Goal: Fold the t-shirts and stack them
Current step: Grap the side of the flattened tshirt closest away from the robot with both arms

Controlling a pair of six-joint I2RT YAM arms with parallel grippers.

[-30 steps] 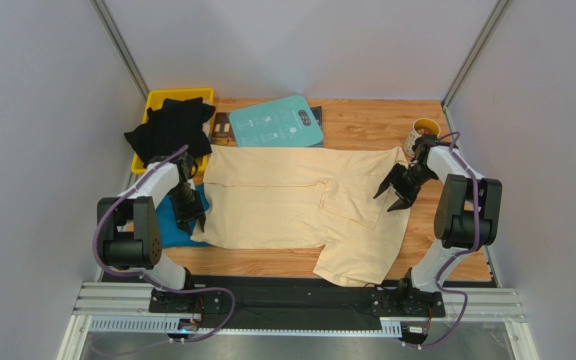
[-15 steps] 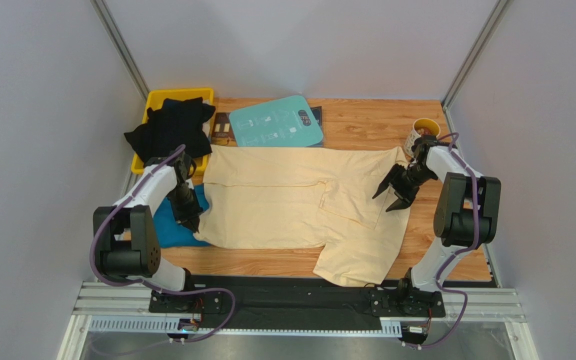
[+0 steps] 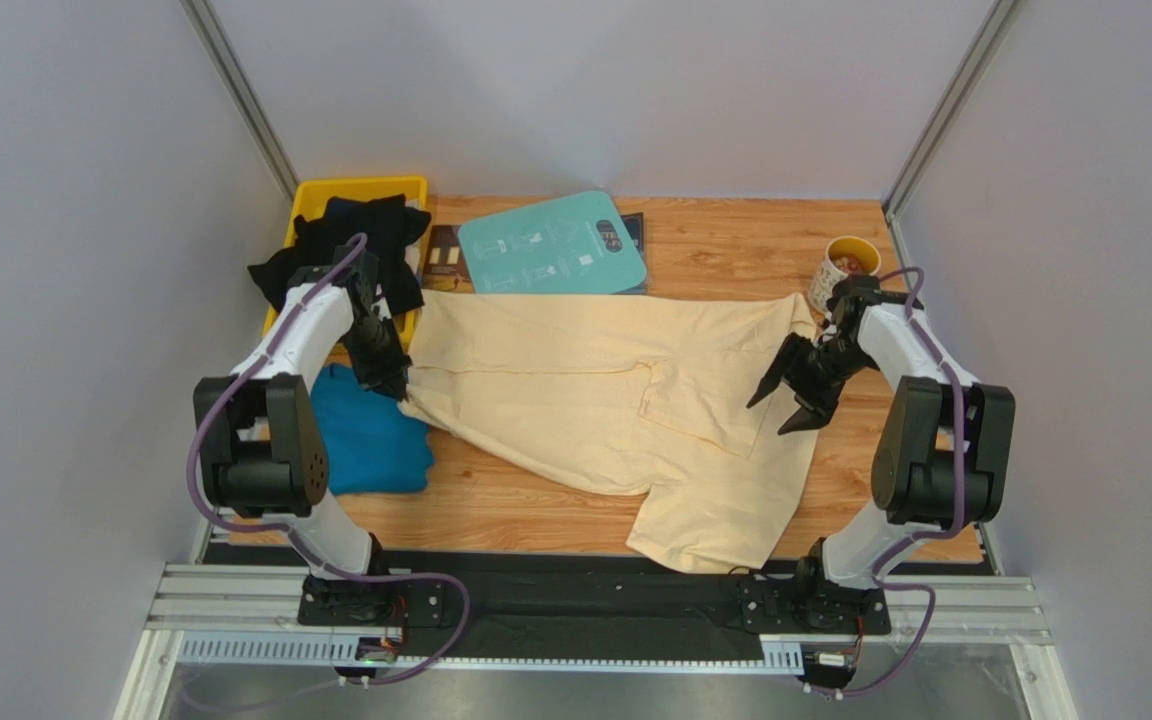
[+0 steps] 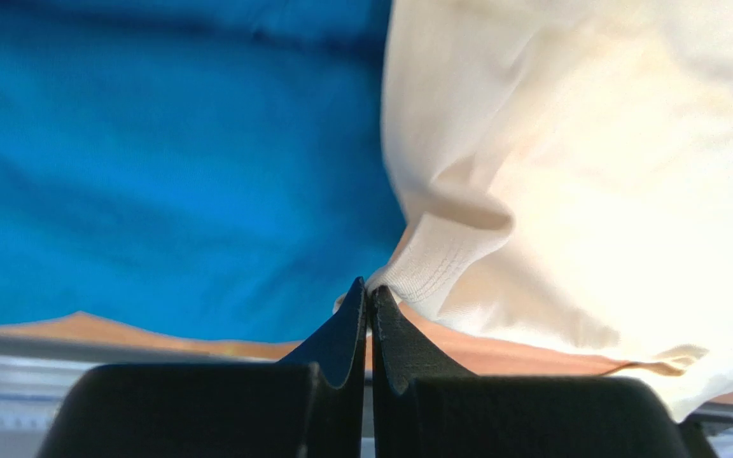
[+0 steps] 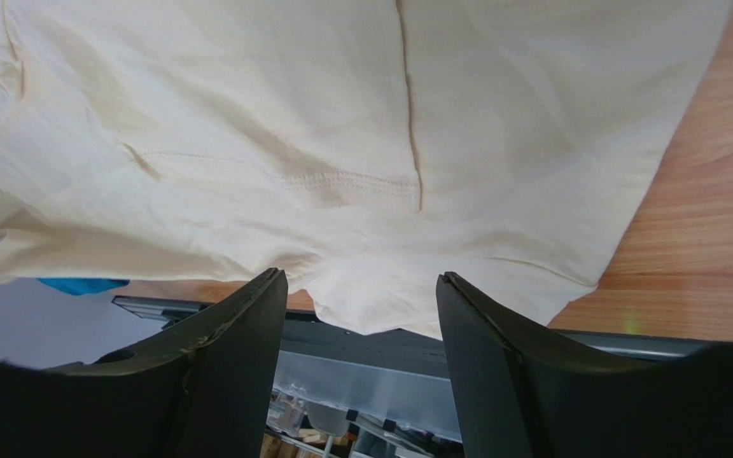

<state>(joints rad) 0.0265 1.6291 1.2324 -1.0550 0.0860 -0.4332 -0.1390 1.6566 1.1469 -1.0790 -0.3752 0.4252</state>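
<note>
- The left gripper [image 4: 370, 298] is clamped tight on a stitched hem of the pale cream-yellow cloth t-shirt [image 3: 582, 398]. Its two black fingers meet with only that edge between them.
- From the pinch, the shirt's near-left corner hangs raised off the surface. In the left wrist view, bare wood shows beneath it.
- Just to the left of the held corner lies the teal-blue cloth t-shirt [image 3: 369, 438], folded into a compact pad by the table's left edge.
- The right gripper [image 5: 361, 281] has its fingers spread wide with nothing between them. It is poised over the cream shirt's right side, above a seam and a line of stitching. Its tips are clear of the cloth.
- The rest of the cream shirt lies spread across the middle of the light wooden table [image 3: 748, 240], with one lower flap reaching the near edge.
- A heap of black cloth t-shirts [image 3: 334, 252] fills the yellow plastic bin [image 3: 330, 191] at the far left corner and spills over its rim.
- The rigid flat teal board with white print [image 3: 552, 245] lies just beyond the cream shirt's far hem.
- A pale round mug [image 3: 845, 264] stands at the far right, near the right arm.
</note>
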